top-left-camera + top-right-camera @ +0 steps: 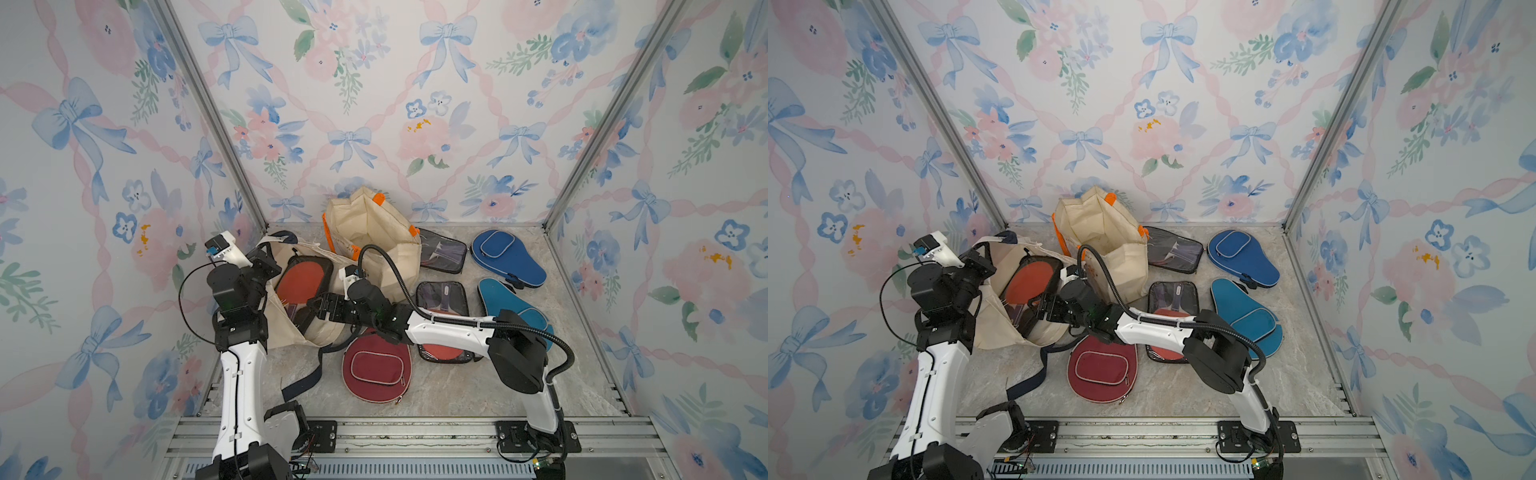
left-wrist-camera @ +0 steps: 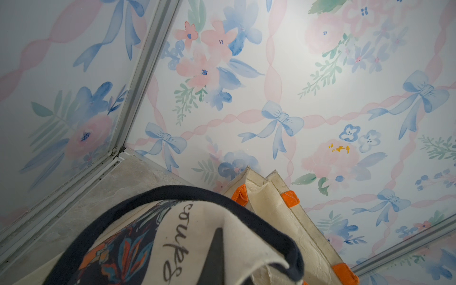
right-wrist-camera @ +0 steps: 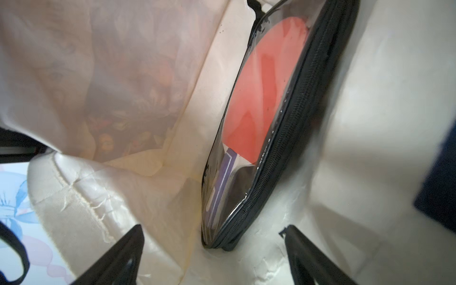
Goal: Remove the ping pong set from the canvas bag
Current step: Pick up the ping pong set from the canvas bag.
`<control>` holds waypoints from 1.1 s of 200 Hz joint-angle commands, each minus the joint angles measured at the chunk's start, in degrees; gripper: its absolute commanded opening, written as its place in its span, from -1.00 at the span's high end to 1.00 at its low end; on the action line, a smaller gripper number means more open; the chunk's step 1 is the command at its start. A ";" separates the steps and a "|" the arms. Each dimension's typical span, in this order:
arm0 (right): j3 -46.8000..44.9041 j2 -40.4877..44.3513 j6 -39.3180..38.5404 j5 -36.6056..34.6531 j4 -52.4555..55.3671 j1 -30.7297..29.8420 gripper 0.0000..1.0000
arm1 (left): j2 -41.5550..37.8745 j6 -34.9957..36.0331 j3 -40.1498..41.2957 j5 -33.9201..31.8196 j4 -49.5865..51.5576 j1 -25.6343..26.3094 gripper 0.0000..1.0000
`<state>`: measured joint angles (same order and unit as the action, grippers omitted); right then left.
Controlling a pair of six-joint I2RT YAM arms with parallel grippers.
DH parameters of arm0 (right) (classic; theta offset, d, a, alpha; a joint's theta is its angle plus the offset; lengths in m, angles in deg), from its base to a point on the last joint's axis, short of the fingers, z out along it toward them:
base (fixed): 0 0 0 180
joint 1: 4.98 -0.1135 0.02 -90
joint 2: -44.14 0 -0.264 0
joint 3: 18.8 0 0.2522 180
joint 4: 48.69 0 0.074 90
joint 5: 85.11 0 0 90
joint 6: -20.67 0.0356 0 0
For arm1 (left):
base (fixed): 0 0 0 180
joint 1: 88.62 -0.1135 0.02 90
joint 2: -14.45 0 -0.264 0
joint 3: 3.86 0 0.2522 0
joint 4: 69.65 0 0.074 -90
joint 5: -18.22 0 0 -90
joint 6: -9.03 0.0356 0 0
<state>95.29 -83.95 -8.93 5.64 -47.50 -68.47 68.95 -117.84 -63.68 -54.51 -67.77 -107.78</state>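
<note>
Right gripper [image 3: 212, 229], jaws wide, faces the ping pong set [image 3: 261, 98] just left, lying lengthwise inside the canvas bag [image 3: 118, 74]; left gripper [image 1: 266, 268] pinches its rim.

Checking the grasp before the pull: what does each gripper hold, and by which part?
Left gripper pinches the canvas bag by its rim; right gripper is open, holding nothing.

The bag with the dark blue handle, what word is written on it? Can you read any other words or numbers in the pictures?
"coupes": curly handwritten letters on the canvas bag, seen in the left wrist view. The cloth folds there, so it may be part of a longer word.
Purple strip on the paddle handle in the ping pong set: no letters can be read.
Label inside the clear case on the floor: too small to read.
</note>
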 commanded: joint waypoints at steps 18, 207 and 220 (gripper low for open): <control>3.68 -3.03 7.72 -5.91 5.43 -0.56 -0.74 | -1.94 -1.96 -0.78 1.70 -8.93 -0.35 1.00; 21.65 -15.48 11.41 -12.51 21.64 -0.61 -0.60 | -1.80 -2.62 -0.30 2.76 -9.65 0.83 1.00; 23.12 -16.60 10.93 -12.62 22.52 -0.71 -0.60 | -1.68 -2.65 -0.29 2.85 -9.70 0.88 1.00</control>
<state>115.18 -97.37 2.28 -5.46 -28.49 -69.54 68.95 -119.19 -62.74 -52.80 -68.25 -107.12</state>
